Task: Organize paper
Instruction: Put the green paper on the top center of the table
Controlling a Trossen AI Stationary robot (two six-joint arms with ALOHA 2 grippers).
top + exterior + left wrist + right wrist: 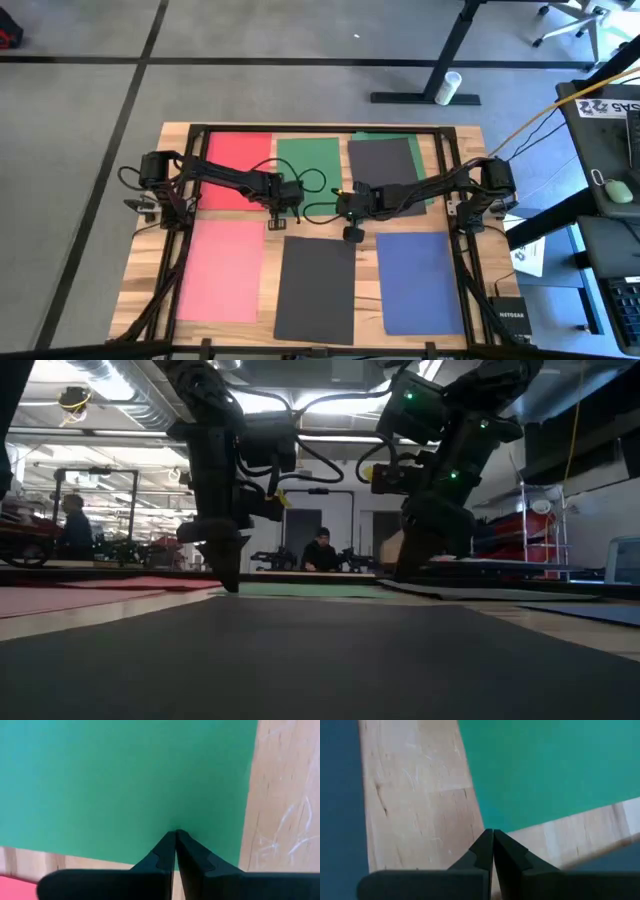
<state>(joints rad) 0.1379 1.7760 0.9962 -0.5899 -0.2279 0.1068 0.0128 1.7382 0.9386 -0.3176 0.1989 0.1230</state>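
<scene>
Mid-desk, both grippers' fingers clenched empty: left gripper (277, 222) at the thin green paper sheet (309, 170)'s near edge, right gripper (352, 233) seemingly off its corner.

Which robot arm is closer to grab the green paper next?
Probably the left. The left gripper, fingers shut, hangs right over the near edge of the green paper. The right gripper, also shut, sits by that sheet's corner, mostly over bare table.

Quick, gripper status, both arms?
Left gripper: shut, empty, over the green sheet.
Right gripper: shut, empty, at a green sheet's corner.
</scene>
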